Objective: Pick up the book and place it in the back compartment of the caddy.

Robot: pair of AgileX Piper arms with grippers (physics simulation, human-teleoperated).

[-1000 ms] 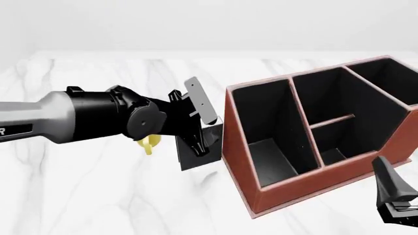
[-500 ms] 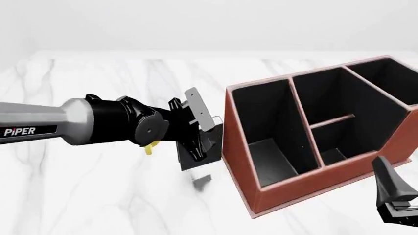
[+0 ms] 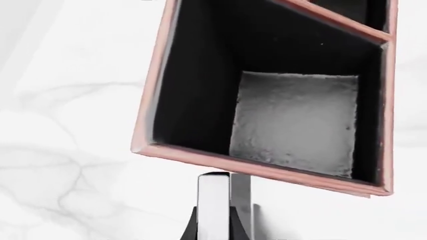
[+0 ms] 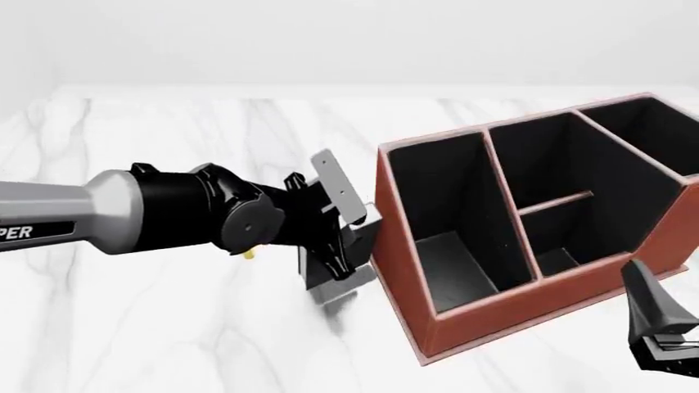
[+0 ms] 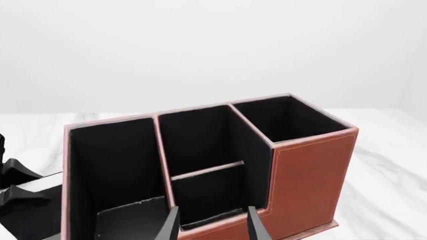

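My left gripper [image 4: 340,244] is shut on the book [image 4: 327,270], a small black volume with pale page edges, tilted and held just above the marble beside the caddy [image 4: 407,270]. In the left wrist view the book [image 3: 215,192] shows edge-on between the fingers, just short of the caddy's rim [image 3: 253,167]. The back compartment [image 4: 559,259] is the small far cell of the middle row, behind the low wall; the right wrist view shows it [image 5: 203,192] too. My right gripper [image 5: 213,227] is open and holds nothing, low by the caddy's near right corner [image 4: 660,332].
A sliver of a yellow mug [image 4: 250,255] peeks out under the left arm. Two long cells [image 4: 443,237] [image 4: 650,139] flank the small ones, and the twin small cell [image 4: 541,160] lies nearer. The book's shadow [image 4: 339,300] falls on the white marble table [image 4: 164,327].
The left gripper has lifted the book off the table and tipped it; a shadow now shows below it. The arm shifted slightly. The right arm has not moved.
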